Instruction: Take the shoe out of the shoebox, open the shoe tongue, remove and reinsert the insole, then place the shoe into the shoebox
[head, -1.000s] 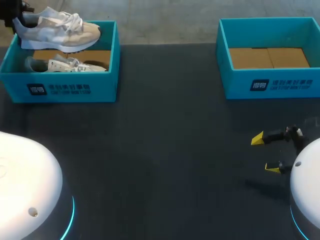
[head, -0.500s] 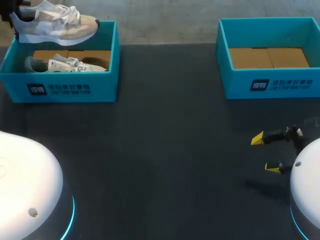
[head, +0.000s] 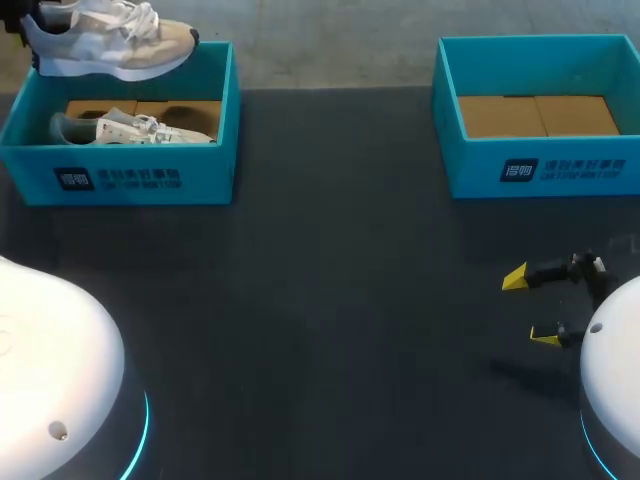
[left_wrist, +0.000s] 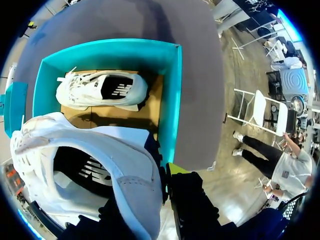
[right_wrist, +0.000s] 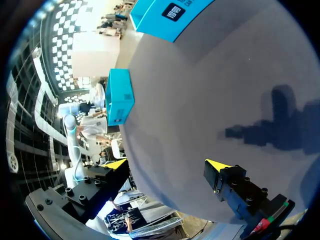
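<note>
A white and beige shoe (head: 105, 40) hangs in the air above the far left corner of the left teal shoebox (head: 120, 182). My left gripper (left_wrist: 145, 200) is shut on its heel (left_wrist: 127, 192); in the head view that gripper is almost wholly past the picture's corner. A second white shoe (head: 130, 128) stands upright on the cardboard floor of the same box (left_wrist: 171, 100), below the held shoe (left_wrist: 75, 150); the left wrist view shows this second shoe (left_wrist: 102, 90) too. My right gripper (head: 530, 306) stands open low over the table at the right, holding nothing (right_wrist: 167, 165).
A second teal shoebox (head: 540, 165) stands at the back right with only its cardboard floor showing. Its front wall (right_wrist: 170, 12) lies ahead of the right gripper. Dark tabletop (head: 330, 300) stretches between the boxes and the near edge.
The left gripper has lifted the shoe higher and carried it toward the far left. The right arm has kept still.
</note>
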